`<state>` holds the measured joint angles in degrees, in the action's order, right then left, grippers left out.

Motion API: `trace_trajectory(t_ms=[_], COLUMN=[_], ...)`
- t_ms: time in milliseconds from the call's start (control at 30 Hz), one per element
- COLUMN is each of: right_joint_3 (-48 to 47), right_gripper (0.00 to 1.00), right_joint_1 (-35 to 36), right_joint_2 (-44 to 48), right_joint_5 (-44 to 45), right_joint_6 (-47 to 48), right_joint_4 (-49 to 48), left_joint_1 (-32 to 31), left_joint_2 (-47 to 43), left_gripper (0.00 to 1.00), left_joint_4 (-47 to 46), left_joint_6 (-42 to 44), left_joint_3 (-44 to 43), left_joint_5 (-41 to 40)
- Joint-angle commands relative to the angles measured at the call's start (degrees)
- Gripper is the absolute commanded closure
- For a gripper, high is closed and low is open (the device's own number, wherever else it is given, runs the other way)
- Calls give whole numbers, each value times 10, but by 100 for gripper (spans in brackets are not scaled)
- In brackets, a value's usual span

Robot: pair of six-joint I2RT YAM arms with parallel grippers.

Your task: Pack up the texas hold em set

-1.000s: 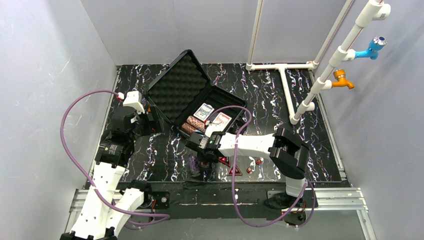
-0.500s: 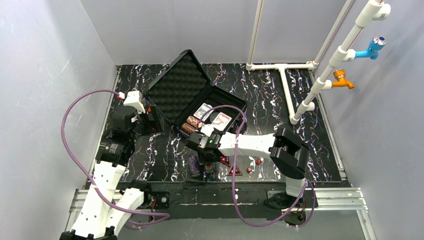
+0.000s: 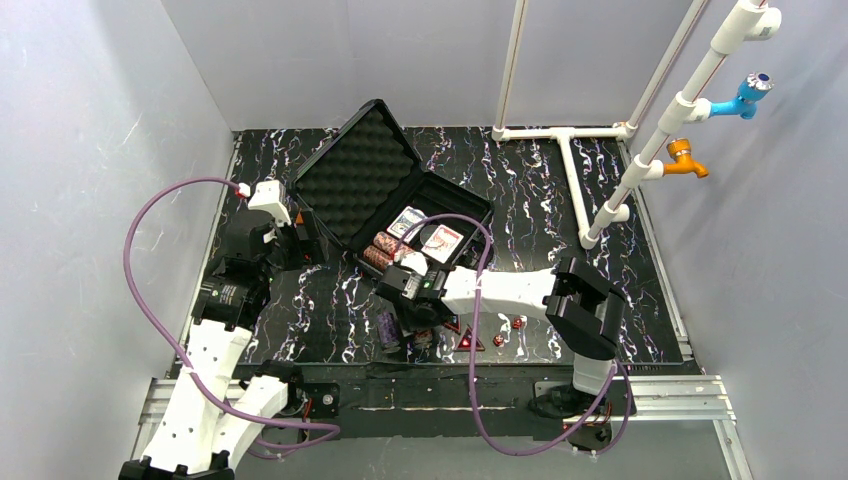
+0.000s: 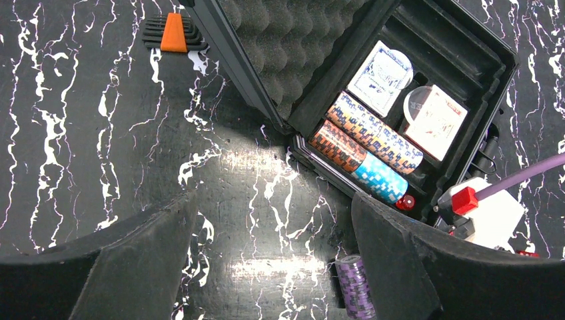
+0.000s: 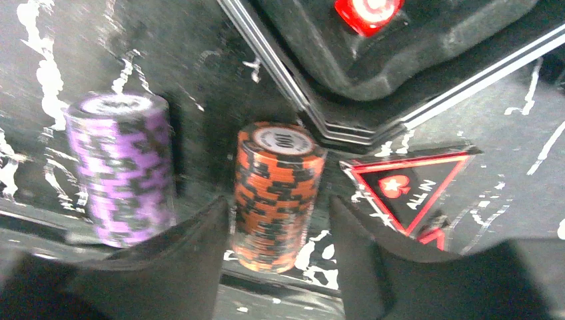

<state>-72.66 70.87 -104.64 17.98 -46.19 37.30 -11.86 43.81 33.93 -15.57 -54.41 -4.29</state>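
Observation:
The black case (image 3: 352, 186) lies open, its foam lid tilted back. Its tray (image 4: 496, 63) holds two card decks (image 4: 381, 79), two brown chip rolls (image 4: 373, 133), a blue roll (image 4: 380, 177) and a red die (image 4: 404, 202). My right gripper (image 5: 280, 267) is open, with its fingers on either side of an orange-brown chip roll (image 5: 276, 193) lying on its side in front of the case. A purple roll (image 5: 123, 167) lies just to its left, also in the top view (image 3: 387, 330). A red triangular marker (image 5: 410, 187) lies to the right. My left gripper (image 4: 273, 257) is open and empty, beside the case's left corner.
More red markers (image 3: 467, 341) and small red dice (image 3: 518, 323) lie on the black marbled table near its front edge. A white pipe frame (image 3: 570, 170) stands at the back right. An orange wedge on a ribbed black piece (image 4: 174, 33) sits beside the lid.
My right gripper has moved slightly toward the near edge, around the orange-brown roll. The left arm has not moved.

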Motion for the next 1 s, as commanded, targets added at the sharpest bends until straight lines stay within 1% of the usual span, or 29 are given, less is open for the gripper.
trace_trajectory(t_ms=[0, 67, 200, 367, 567, 767, 967], right_joint_3=[-6, -15, -26, -37, -57, -67, -64], right_gripper=[29, 25, 25, 32, 36, 48, 70], right_joint_1=[1, 1, 1, 4, 7, 8, 9], right_joint_2=[-1, -3, -6, -12, -29, -44, -44], right_joint_5=[11, 18, 25, 26, 37, 37, 34], right_joint_6=[2, -4, -25, -43, -40, -31, -29], right_joint_4=[59, 69, 78, 75, 73, 68, 64], left_joint_1=[-3, -3, -3, -3, -3, -3, -3], left_joint_2=[0, 0, 0, -1, -3, -4, -4], left_gripper=[15, 15, 15, 15, 15, 15, 15], left_joint_4=[7, 7, 7, 7, 7, 7, 7], left_joint_6=[4, 4, 5, 4, 4, 4, 5], left_joint_3=[-11, -11, -11, -11, -11, -11, -11], left_joint_5=[-7, -7, -7, -7, -6, -6, -7])
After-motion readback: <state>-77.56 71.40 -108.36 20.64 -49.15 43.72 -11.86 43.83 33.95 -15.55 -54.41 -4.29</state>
